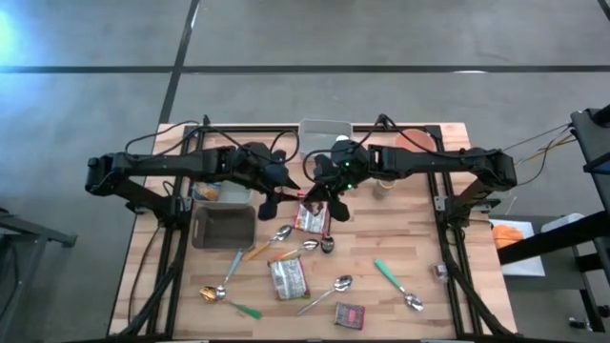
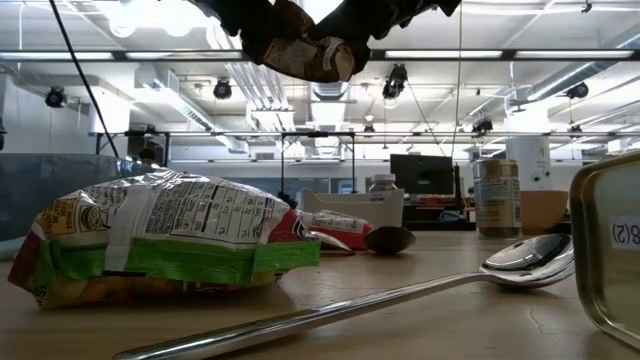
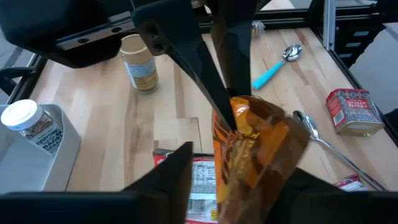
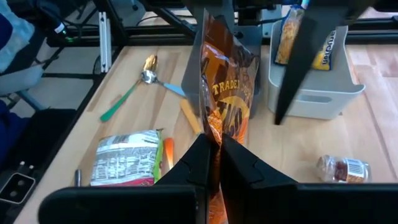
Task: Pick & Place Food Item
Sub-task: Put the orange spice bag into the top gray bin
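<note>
Wooden worktop point(image 1: 410, 238) is littered with spoons and snack packs, and I'm mid-handoff above it. My right pincer point(image 4: 214, 144) is clenched on the bottom edge of the orange snack bag point(image 4: 225, 93), which hangs in the air between both arms. My left pincer point(image 3: 239, 165) straddles the bag, jaws partly closed around it; can't tell if they're biting yet. Bag's crinkly, glossy, stands upright. Next, I reckon, left needs a firm grip before right lets go.
</note>
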Motion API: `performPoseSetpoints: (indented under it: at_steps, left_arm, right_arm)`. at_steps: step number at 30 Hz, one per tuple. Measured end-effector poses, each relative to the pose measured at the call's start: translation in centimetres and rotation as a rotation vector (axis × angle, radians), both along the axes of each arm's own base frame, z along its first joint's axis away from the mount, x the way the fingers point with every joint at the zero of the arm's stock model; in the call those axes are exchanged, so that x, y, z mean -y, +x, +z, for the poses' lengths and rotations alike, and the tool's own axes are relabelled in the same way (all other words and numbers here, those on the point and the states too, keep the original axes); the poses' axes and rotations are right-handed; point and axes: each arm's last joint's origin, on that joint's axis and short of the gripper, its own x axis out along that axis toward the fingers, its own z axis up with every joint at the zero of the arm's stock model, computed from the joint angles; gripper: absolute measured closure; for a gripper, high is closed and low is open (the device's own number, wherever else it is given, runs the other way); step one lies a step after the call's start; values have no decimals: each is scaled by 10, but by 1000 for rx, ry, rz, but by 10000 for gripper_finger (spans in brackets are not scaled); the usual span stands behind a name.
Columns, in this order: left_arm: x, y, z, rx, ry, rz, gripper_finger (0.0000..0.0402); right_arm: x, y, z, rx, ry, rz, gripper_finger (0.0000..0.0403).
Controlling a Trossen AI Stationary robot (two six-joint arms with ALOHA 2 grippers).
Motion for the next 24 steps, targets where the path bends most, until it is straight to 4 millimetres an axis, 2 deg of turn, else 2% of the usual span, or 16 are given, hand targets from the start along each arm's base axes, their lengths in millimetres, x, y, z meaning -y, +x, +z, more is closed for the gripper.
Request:
performPoseSetpoints:
  at_steps: [6, 15, 18, 24]
  left_arm:
    - [0, 0, 0, -7, -56, 37, 388]
    - [0, -2, 2, -29, -166, 134, 400]
    - [0, -3, 3, -46, -169, 147, 400]
    - [-3, -6, 10, -83, -141, 235, 401]
  right_arm:
    - [0, 0, 0, 0, -2, -3, 390]
    - [0, 1, 0, -13, 46, -40, 381]
    - [2, 2, -2, -28, 77, -68, 344]
    - [5, 6, -8, -45, 78, -103, 234]
